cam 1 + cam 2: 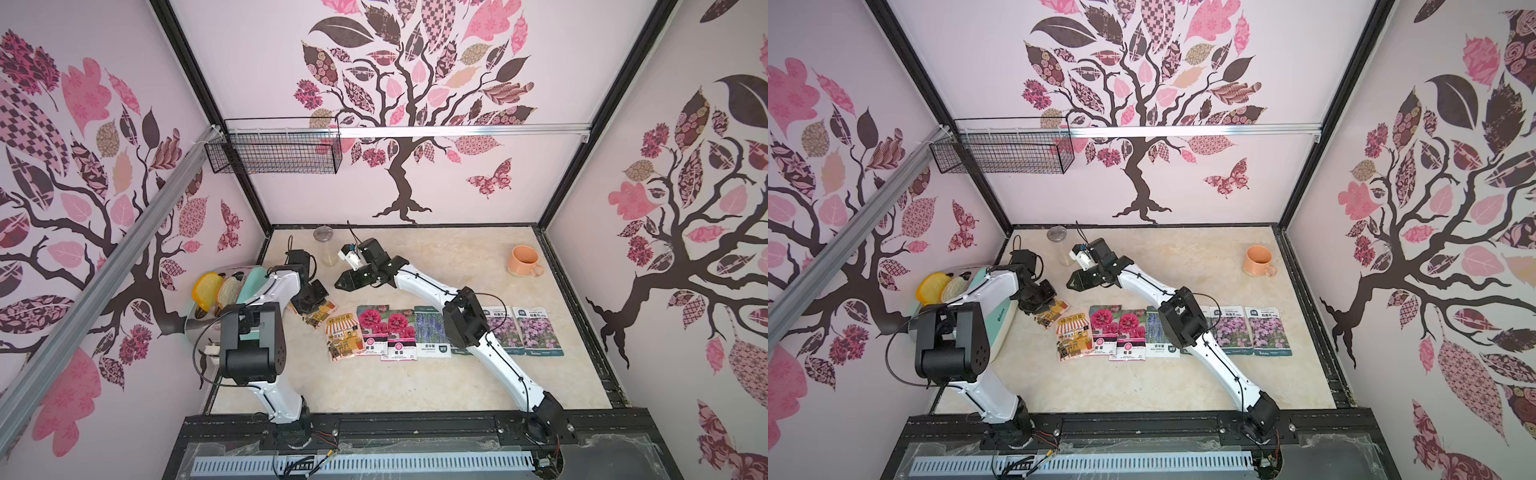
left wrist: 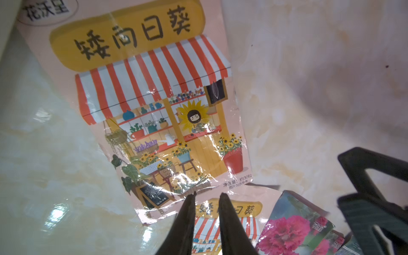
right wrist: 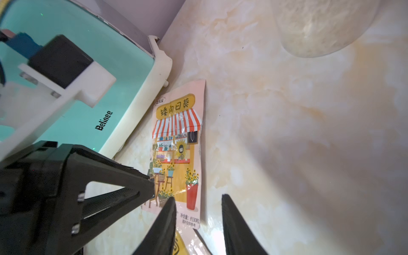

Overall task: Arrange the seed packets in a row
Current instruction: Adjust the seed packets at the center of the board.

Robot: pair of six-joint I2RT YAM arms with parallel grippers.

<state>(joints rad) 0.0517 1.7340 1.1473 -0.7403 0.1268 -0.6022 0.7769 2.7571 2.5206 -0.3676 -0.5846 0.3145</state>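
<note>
A row of seed packets lies across the table in both top views: an orange shop packet (image 1: 343, 336), two red-pink ones (image 1: 372, 328) (image 1: 401, 334), a lavender one (image 1: 431, 331), and two pink-purple ones (image 1: 500, 330) (image 1: 538, 331). My right forearm hides the stretch between lavender and pink-purple. A second orange packet (image 1: 321, 312) (image 2: 154, 99) (image 3: 178, 150) lies tilted beside the toaster, its lower end touching the row's orange packet (image 2: 231, 212). My left gripper (image 1: 308, 304) (image 2: 207, 195) hovers over its lower end, slightly open and holding nothing. My right gripper (image 1: 343, 283) (image 3: 198, 196) stands open just behind it, empty.
A teal toaster (image 1: 249, 286) (image 3: 88, 88) with bread slices stands at the left wall, close to the tilted packet. A glass jar (image 1: 326, 245) sits at the back, an orange mug (image 1: 523, 261) at the back right. A wire basket (image 1: 274, 149) hangs on the wall.
</note>
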